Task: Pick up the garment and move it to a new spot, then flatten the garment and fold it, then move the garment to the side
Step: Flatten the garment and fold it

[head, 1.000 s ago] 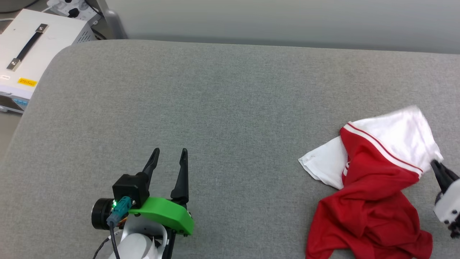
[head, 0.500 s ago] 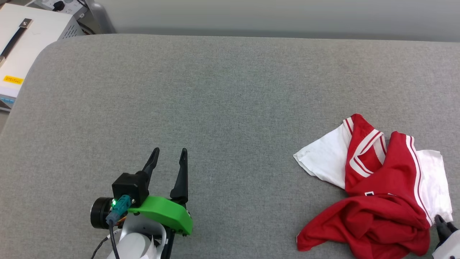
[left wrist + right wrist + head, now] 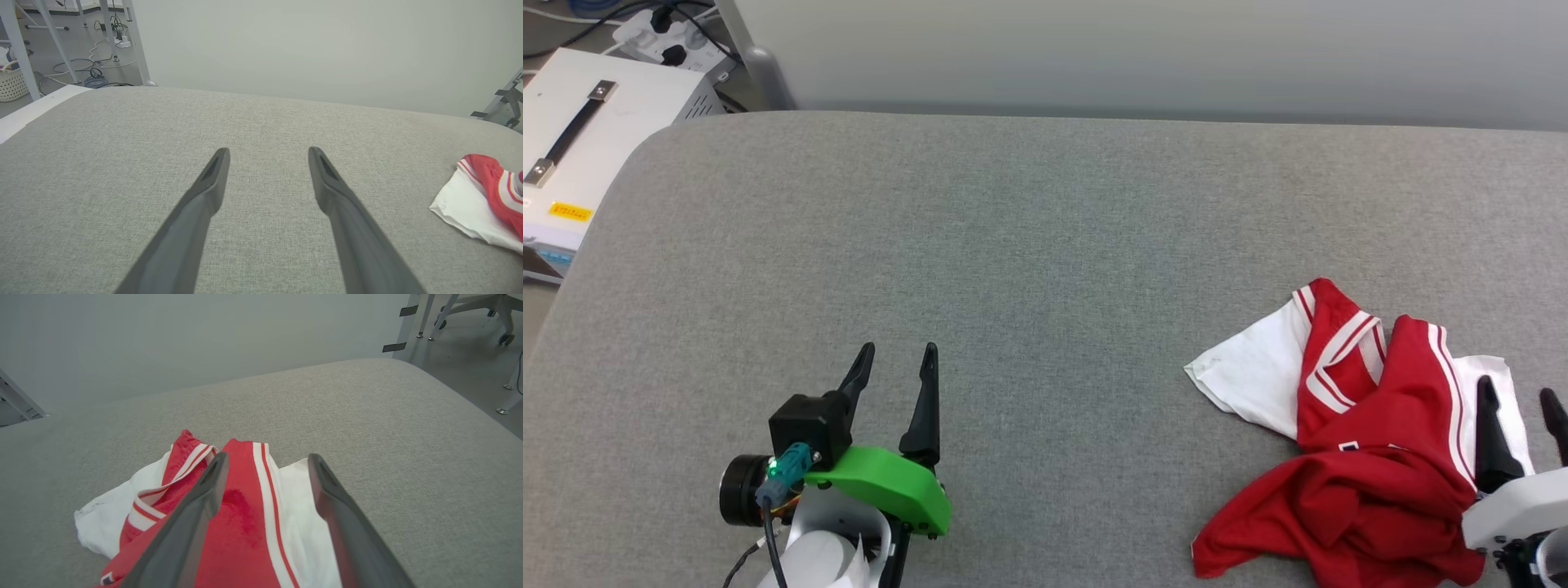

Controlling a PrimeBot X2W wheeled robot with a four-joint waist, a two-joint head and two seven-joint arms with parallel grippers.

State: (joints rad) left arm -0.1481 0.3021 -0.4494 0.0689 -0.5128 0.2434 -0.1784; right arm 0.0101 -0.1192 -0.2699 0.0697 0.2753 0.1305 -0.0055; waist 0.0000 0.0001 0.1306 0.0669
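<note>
- Right gripper: my claw stands wide open, its fingers spread over the right edge of the garment. Nothing is pinched between them.
- Left gripper: wide open and empty. It hangs over bare grey padded table, well apart from the garment.
- Location of the garment: it lies loose on the table at the near right, free of both claws. One white sleeve is spread toward the middle, and the red body is bunched in a heap beside it.
- Step one, the move to a new spot: the garment rests on the table, unheld. I judge this step finished or close to it, though its lie alone does not prove that.
- Flattening: not done. The red cloth is rumpled, doubled over itself, and the striped trim is twisted.
- Folding and the move to the side: not begun. By my reckoning most of the task remains.
- Hidden: the front print is buried in the folds, and only a small black-and-white scrap shows at one crease.
- Cut off: the near hem runs out of the bottom of the head view, and my right wrist housing covers the corner next to it.
- Hard to make out: my right fingertips may be resting on the cloth or just clear of it. The right wrist view looks along the fingers and does not settle the gap.
- The second sleeve lies partly under the red panel, so I cannot trace its outline.
</note>
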